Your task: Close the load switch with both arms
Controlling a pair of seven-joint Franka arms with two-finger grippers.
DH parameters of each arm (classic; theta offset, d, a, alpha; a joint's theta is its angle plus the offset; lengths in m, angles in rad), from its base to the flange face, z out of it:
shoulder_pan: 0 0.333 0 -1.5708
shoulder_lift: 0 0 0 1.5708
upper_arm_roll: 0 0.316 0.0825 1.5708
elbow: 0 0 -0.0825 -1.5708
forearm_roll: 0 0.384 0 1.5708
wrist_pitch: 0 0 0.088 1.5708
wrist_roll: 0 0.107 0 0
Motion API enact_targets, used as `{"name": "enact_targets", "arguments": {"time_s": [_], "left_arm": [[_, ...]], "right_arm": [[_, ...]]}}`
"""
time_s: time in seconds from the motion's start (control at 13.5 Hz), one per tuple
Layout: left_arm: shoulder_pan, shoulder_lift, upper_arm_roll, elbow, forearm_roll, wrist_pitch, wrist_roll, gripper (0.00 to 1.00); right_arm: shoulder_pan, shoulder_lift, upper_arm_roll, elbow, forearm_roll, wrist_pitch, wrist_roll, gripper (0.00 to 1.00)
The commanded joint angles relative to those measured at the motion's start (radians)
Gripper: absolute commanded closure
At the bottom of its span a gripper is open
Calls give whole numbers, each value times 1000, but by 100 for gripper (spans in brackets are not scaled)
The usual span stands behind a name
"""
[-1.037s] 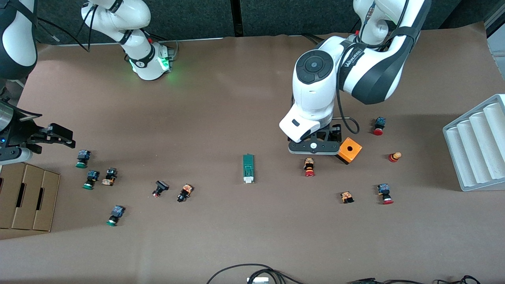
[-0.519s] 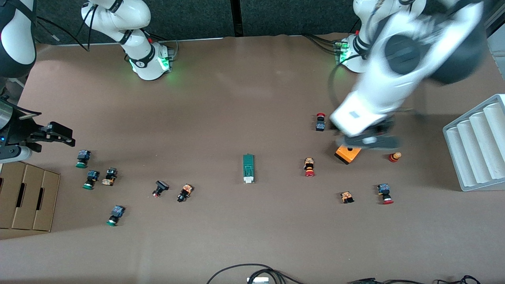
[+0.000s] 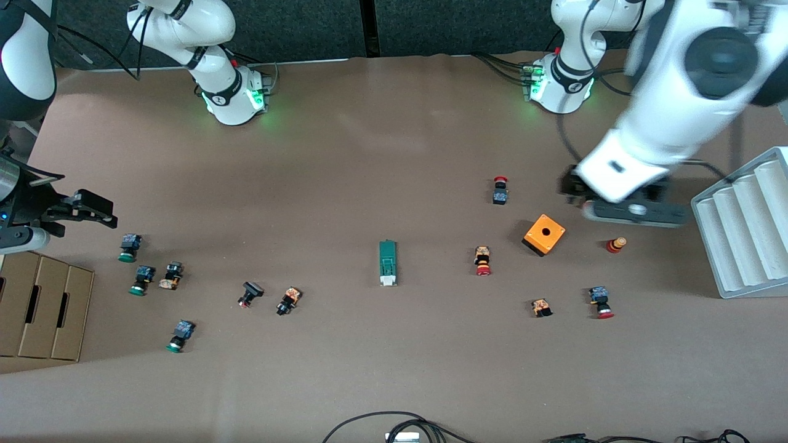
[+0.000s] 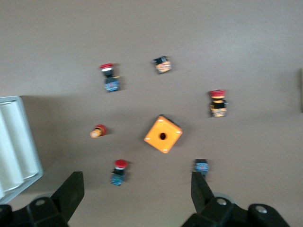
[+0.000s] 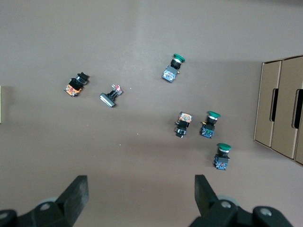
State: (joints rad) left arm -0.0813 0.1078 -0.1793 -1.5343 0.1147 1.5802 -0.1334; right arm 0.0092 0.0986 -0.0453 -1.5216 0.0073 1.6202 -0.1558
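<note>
Both pincers, left (image 3: 634,212) and right (image 3: 92,212), gape apart, well clear of the load switch (image 3: 388,263).

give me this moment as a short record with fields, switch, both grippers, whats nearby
load switch: green block with a white end, lying flat mid-table, untouched
left gripper: open, empty, in the air near the grey ribbed tray at the left arm's end
right gripper: open, empty, above green-capped push buttons at the right arm's end
orange cube: on the table, hole facing up
cardboard box: at the right arm's end
task state: neither gripper at the switch
</note>
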Motion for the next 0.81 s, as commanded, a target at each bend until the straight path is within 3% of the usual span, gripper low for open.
{"name": "enact_targets", "arguments": {"time_s": [0.0, 0.52, 0.74], "left_arm": [[80, -120, 18, -122, -26, 21, 44, 0], [92, -125, 161, -136, -86, 12, 158, 0], [68, -123, 188, -132, -86, 14, 167, 0]], "right_arm": [[0, -10, -1, 5, 11, -19, -8, 0], [0, -11, 1, 14, 11, -39, -8, 0], [-2, -11, 1, 14, 11, -39, -10, 0]]}}
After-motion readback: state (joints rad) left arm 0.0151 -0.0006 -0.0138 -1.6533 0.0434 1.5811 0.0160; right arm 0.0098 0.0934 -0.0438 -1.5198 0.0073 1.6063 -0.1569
